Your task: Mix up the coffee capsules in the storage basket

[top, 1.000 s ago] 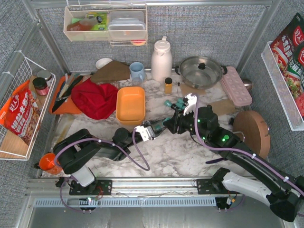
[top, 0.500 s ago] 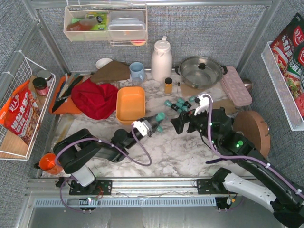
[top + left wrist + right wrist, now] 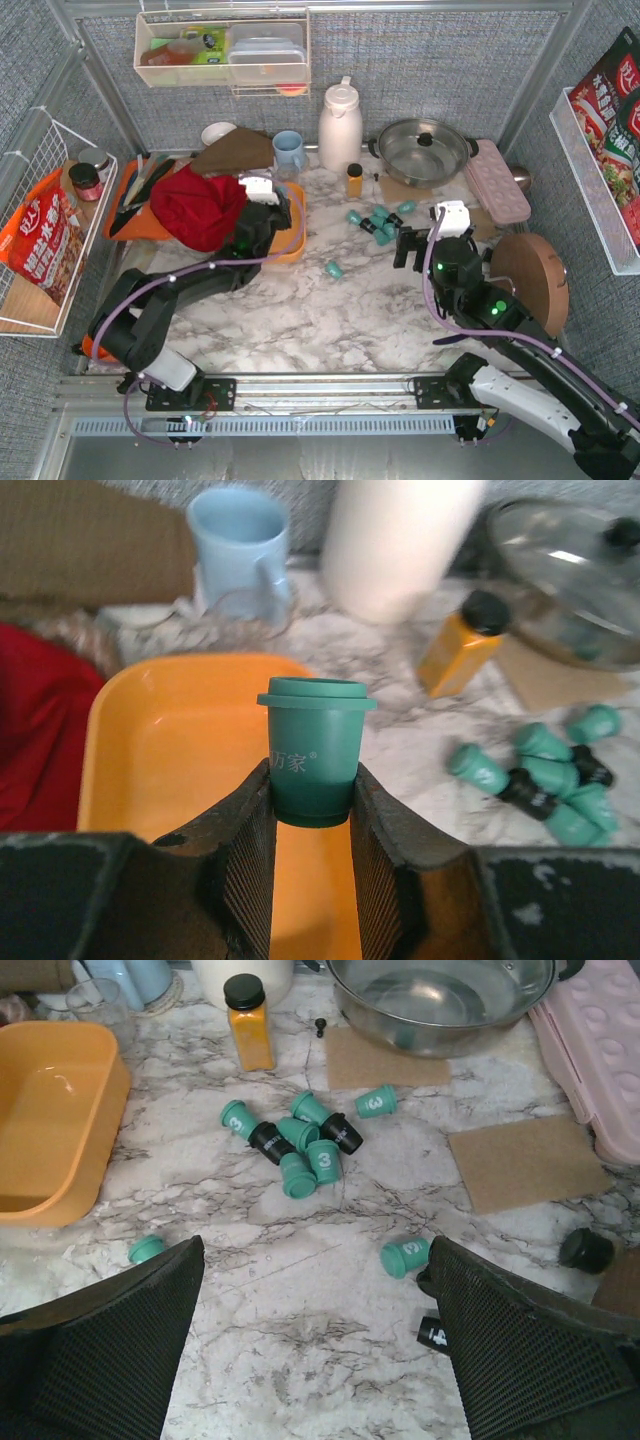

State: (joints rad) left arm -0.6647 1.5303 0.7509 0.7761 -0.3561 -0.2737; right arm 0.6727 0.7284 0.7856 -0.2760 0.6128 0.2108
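One teal capsule (image 3: 312, 742), pinched by the left end effector (image 3: 311, 798), now hangs over the storage basket (image 3: 170, 730); right end effector (image 3: 315, 1260) has spread, empty

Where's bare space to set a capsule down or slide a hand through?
Bare: the basket floor, and the near marble between the lone capsule and the table's near edge. Crowded: the capsule cluster by the amber bottle; back row of mug, thermos, pot.
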